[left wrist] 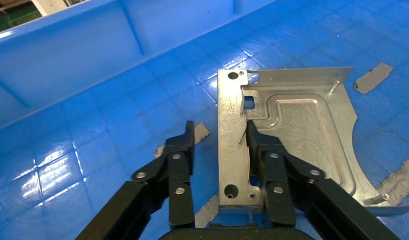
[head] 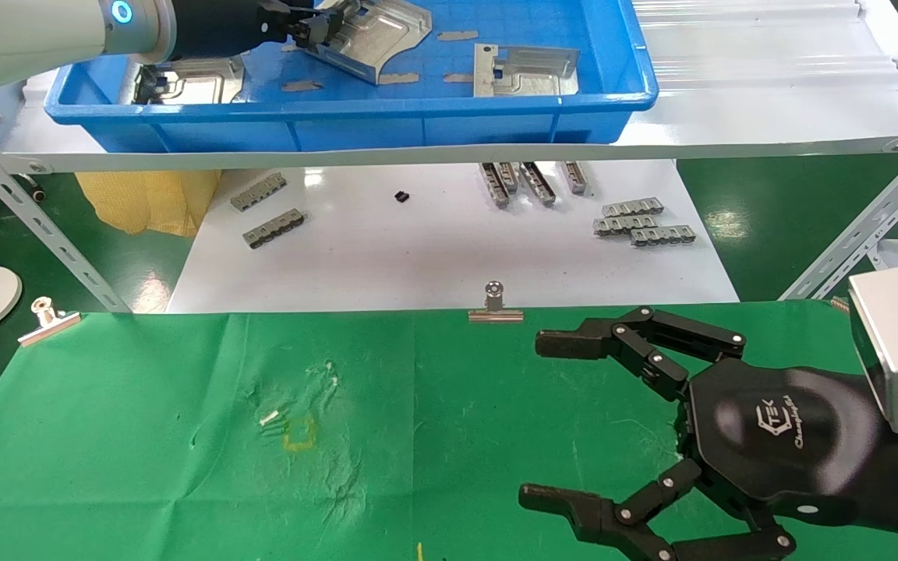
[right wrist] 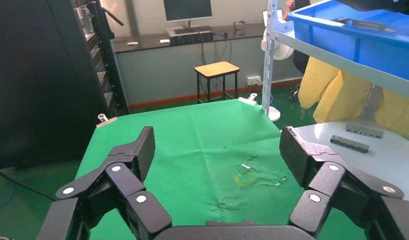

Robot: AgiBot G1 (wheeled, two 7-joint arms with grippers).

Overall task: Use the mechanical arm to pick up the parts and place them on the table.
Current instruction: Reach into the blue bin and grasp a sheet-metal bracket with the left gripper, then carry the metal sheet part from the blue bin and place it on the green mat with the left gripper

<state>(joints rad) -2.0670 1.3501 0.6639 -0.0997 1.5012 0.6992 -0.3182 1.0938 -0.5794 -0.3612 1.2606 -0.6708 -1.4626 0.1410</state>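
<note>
Grasp step: left gripper (left wrist: pixel 220 145) jaws straddle part (left wrist: pixel 287 140) flange in tray (left wrist: pixel 67 65), unclosed; next clench, lift. Right gripper (head: pixel 550 417) released, surface's (head: pixel 145 436) right edge.

The table (head: pixel 145 436), covered in wrinkled green cloth, bears a small yellow mark (head: pixel 299 433) with white flecks just beside it, and two silver clips, one (head: pixel 495 302) at mid-far edge, another (head: pixel 47 319) at its far left corner.

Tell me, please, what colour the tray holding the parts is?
Bright blue tray, clearest in the left wrist view.
</note>
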